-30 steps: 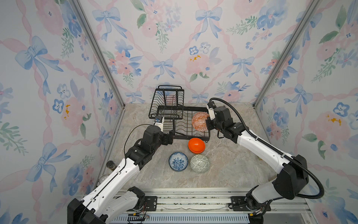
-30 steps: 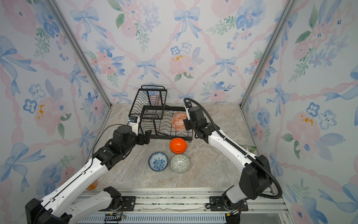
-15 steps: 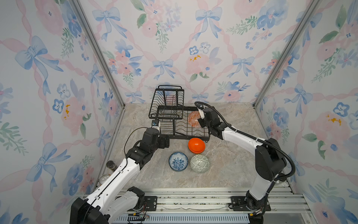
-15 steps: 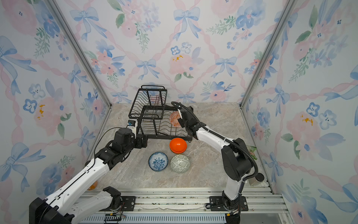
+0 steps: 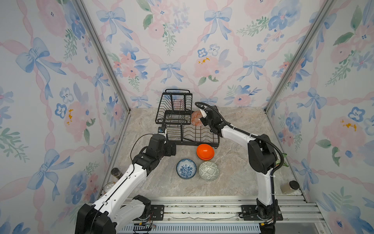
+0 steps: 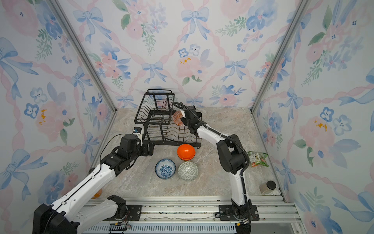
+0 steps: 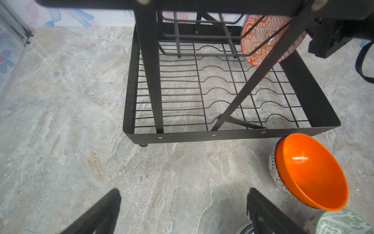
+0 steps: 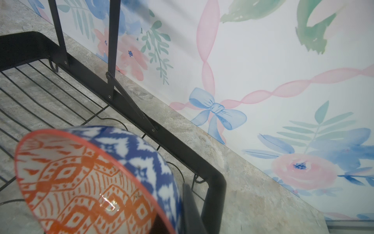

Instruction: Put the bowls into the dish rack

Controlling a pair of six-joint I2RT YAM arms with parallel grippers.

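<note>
The black wire dish rack (image 5: 216, 139) (image 6: 199, 139) stands at the back of the table, its raised basket (image 5: 176, 107) on the left. My right gripper (image 5: 203, 119) (image 8: 176, 214) is shut on the rim of the red-orange-and-white patterned bowl (image 5: 196, 118) (image 6: 178, 118) (image 8: 81, 182), holding it tilted on edge above the low tray's far side, beside the basket. The plain orange bowl (image 5: 205, 151) (image 7: 309, 172), the blue floral bowl (image 5: 186, 168) and the grey-green bowl (image 5: 208, 171) sit on the table in front of the rack. My left gripper (image 5: 172, 150) (image 7: 182, 202) is open and empty at the rack's front left corner.
A snack bag (image 6: 258, 159) and a dark-lidded jar (image 6: 267, 187) lie by the right wall. A jar (image 5: 115, 172) and a can (image 5: 109, 185) stand by the left wall. The rack's slanted struts (image 7: 253, 77) cross above the low tray.
My right gripper has carried the patterned bowl from the tray's right side back and left, up against the raised basket. My left gripper has drawn back from the rack toward the front.
</note>
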